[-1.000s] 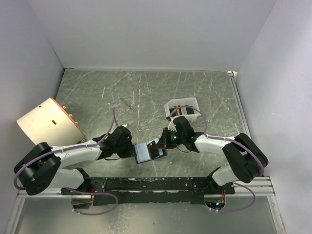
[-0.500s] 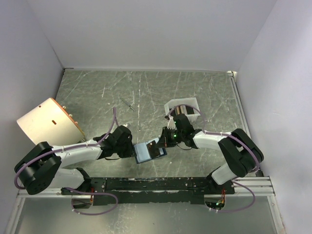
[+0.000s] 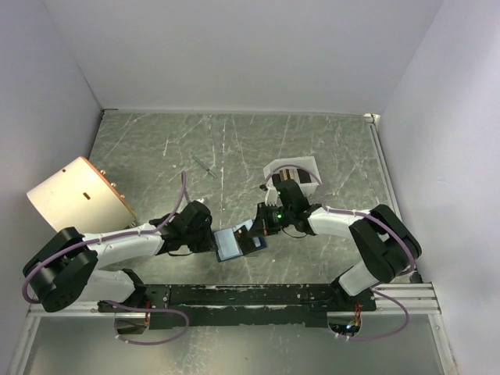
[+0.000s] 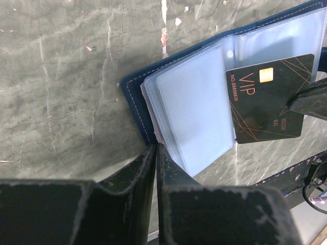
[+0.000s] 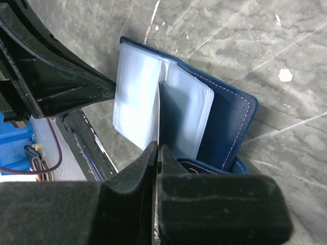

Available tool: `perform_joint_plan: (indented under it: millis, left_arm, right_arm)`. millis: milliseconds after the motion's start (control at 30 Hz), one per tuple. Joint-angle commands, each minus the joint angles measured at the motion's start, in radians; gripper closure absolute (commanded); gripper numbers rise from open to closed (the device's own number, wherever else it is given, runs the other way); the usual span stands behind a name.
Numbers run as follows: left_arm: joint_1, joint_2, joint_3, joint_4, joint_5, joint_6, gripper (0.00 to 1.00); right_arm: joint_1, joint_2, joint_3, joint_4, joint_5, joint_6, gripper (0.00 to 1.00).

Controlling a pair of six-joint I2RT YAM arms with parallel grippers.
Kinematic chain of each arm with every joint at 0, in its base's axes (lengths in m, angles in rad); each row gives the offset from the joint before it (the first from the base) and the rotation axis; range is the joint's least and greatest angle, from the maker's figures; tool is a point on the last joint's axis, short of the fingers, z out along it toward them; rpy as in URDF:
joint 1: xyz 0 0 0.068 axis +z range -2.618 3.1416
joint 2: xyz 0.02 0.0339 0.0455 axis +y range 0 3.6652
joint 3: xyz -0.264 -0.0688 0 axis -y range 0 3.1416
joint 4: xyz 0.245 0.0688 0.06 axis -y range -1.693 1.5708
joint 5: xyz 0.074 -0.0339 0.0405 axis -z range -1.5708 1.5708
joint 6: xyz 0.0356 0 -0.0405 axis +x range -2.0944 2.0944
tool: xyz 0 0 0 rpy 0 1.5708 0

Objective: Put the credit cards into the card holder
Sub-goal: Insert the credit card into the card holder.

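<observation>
On table [image 3: 156, 148]: left gripper [image 4: 156, 149] pinches card holder [image 4: 189, 112], right gripper [image 5: 157, 149] pinches black card [image 4: 265, 102]; white tray [image 3: 295, 165] behind

The card holder [image 4: 138, 97] is running off the right edge of the left wrist view, where a finger [image 4: 309, 99] of the right claw [image 5: 157, 153] is covering a corner of the black VIP card [image 4: 265, 102]. From above, the right arm [image 3: 336, 221] is hiding part of the white tray [image 3: 308, 166], and the card is showing too small to read.
</observation>
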Motion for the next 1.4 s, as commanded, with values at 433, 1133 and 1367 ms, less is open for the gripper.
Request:
perform_joint_plan:
  millis: [433, 1133, 1367]
  left_arm:
    - [0.004, 0.015, -0.005, -0.09, -0.078, 0.032, 0.81]
    - [0.005, -0.006, -0.038, -0.044, -0.032, 0.008, 0.81]
    - [0.005, -0.004, -0.038, -0.035, -0.028, 0.005, 0.81]
  right_arm:
    - [-0.005, 0.095, 0.075, -0.083, 0.015, -0.033, 1.0]
    - [-0.004, 0.096, 0.03, 0.04, 0.082, 0.105, 1.0]
    - [0.004, 0.102, -0.001, 0.071, 0.077, 0.128, 1.0]
